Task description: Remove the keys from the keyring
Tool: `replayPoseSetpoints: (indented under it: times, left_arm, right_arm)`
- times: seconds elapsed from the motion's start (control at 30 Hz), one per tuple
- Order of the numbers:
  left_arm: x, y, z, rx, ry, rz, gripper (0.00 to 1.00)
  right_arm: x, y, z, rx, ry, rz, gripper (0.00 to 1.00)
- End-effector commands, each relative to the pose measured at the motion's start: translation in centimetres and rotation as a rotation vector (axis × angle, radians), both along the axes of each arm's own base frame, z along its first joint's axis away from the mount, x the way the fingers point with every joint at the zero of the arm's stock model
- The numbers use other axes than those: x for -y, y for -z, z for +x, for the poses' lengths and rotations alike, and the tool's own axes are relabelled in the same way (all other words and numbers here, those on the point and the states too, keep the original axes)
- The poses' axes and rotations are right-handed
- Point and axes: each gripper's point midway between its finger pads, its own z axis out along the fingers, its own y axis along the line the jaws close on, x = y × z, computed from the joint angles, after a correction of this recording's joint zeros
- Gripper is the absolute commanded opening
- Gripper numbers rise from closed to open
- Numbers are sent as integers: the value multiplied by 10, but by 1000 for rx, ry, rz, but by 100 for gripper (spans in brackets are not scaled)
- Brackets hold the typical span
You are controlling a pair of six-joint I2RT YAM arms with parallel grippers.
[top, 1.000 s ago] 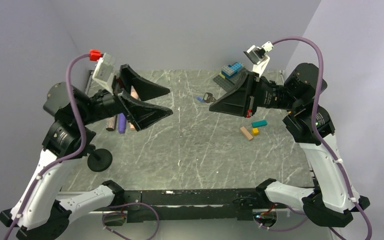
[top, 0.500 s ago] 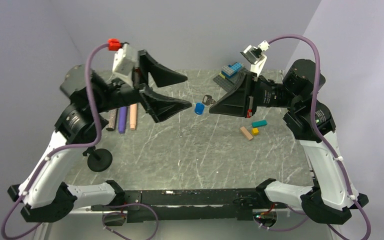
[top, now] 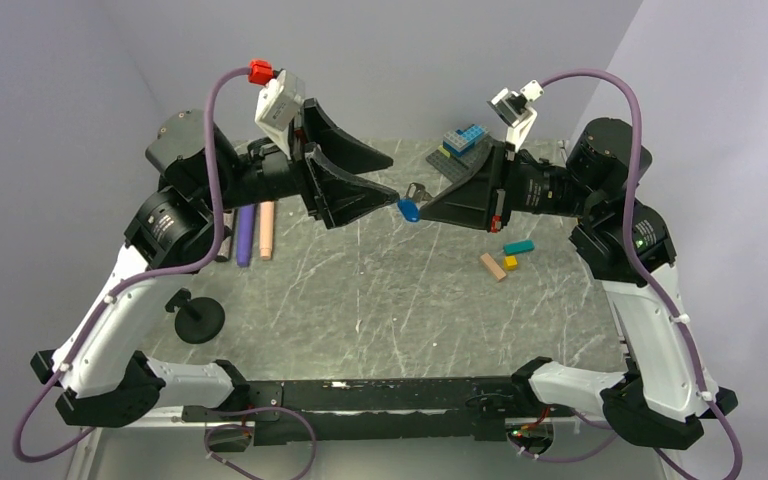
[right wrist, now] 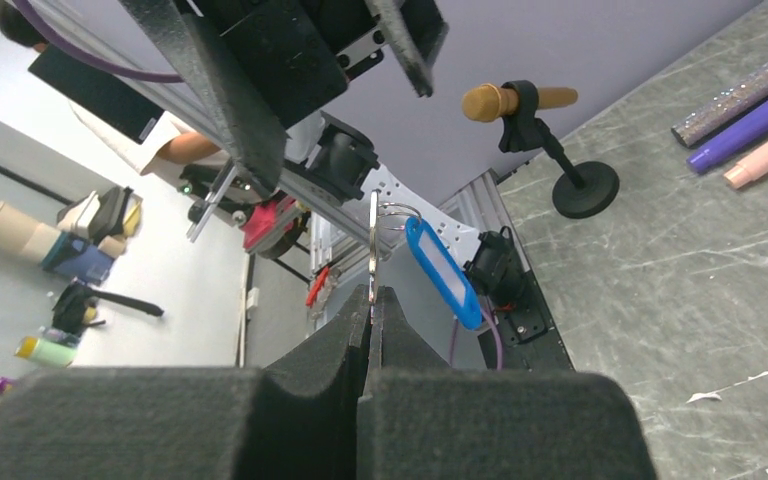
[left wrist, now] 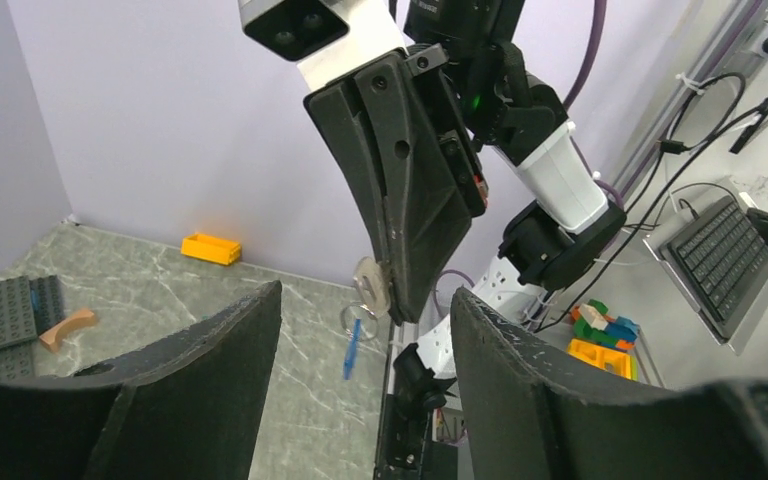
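My right gripper (top: 422, 208) is shut on a flat silvery key (top: 418, 191) and holds it above the table's far middle. The small shiny keyring (left wrist: 357, 318) hangs from that key's head (left wrist: 370, 285). The blue oval piece (top: 408, 209) with a pale patch dangles from the ring. In the right wrist view the key (right wrist: 373, 245) shows edge-on between the shut fingertips (right wrist: 372, 292), with the keyring (right wrist: 397, 214) and blue piece (right wrist: 443, 272) beside it. My left gripper (top: 393, 178) is open and empty. Its tips are just left of the ring, and in its wrist view (left wrist: 365, 300) the ring lies between the fingers, farther off.
A teal brick (top: 519, 246), a tan brick (top: 492, 266) and a yellow brick (top: 510, 262) lie at the right. A dark baseplate with blue bricks (top: 465, 145) sits at the back. Pens (top: 250, 232) lie at the left, and a black round stand (top: 199, 320) is at the near left.
My left arm has risen and swung right, its open fingers closing in on the ring. My right gripper has stayed almost still, holding the key bundle in the air, and the blue piece swings below it.
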Motion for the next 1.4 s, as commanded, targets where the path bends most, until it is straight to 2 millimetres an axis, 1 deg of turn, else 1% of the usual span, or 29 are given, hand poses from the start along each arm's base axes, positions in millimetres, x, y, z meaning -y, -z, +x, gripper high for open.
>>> replayPoseSetpoints:
  times: [0.0,0.1,0.2,0.37,0.57,0.73,0.83,0.97,1.1,1.27,1.37]
  left_arm:
    - [-2,-9,-14,-37,54,-14,68]
    - [2,-6,-15,-71,79,-4,68]
    - [7,2,-12,-119,88,19,65]
    - [15,6,-10,-179,120,23,64]
    - [16,3,-12,-181,136,14,55]
    - [17,6,-13,-186,147,30,39]
    - [16,4,-14,-176,150,20,33]
    - [17,2,-17,-171,174,10,29]
    - [20,2,-22,-180,218,14,27]
    - [20,-1,-31,-186,287,-2,25]
    - [21,-2,-37,-201,336,-2,16]
  right_arm:
    - [4,-13,1,52,38,16,0]
    - [4,-12,3,56,44,17,0]
    - [3,-13,4,59,44,23,0]
    - [2,-13,4,63,42,28,0]
    - [1,-12,5,63,41,33,0]
    - [1,-12,7,61,43,32,0]
    - [1,-12,6,61,40,32,0]
    - [0,-11,7,59,36,28,0]
    - [0,-8,8,55,36,25,0]
    - [0,-5,8,55,35,21,0]
    - [-1,-3,7,55,26,18,0]
